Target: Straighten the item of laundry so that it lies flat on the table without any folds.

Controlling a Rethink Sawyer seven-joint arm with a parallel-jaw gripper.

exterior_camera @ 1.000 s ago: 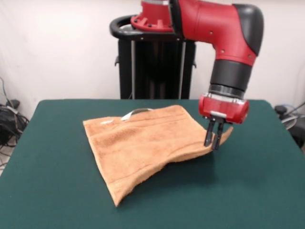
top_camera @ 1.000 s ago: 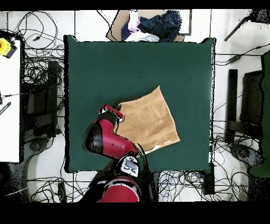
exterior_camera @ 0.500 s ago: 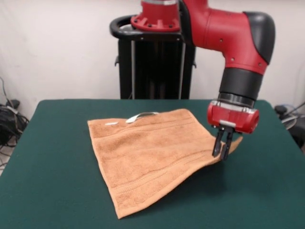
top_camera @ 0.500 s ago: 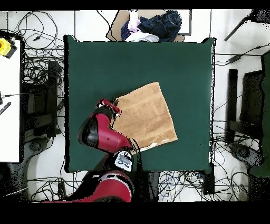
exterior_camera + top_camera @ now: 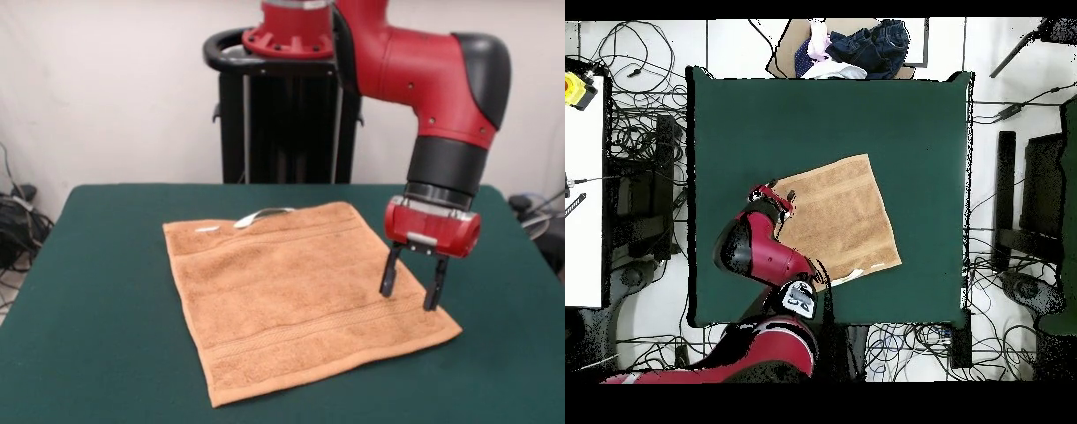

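Note:
The orange-tan towel (image 5: 296,291) lies spread out on the dark green table (image 5: 97,336), its stripe band running near the front edge and a white loop tag (image 5: 261,215) at its far edge. My gripper (image 5: 410,287) hangs open just above the towel's right corner, nothing between its fingers (image 5: 387,276). In the overhead view the towel (image 5: 840,220) shows as a tilted square, and the gripper (image 5: 773,192) sits at its left corner, partly hidden by the red arm.
A pile of dark and light clothes (image 5: 850,48) lies beyond the table's far edge in the overhead view. Cables cover the floor around the table. The black pedestal (image 5: 282,124) stands behind the towel.
The gripper has opened and let go of the towel's right corner, which has dropped flat onto the table. The towel lies wider and smoother than before.

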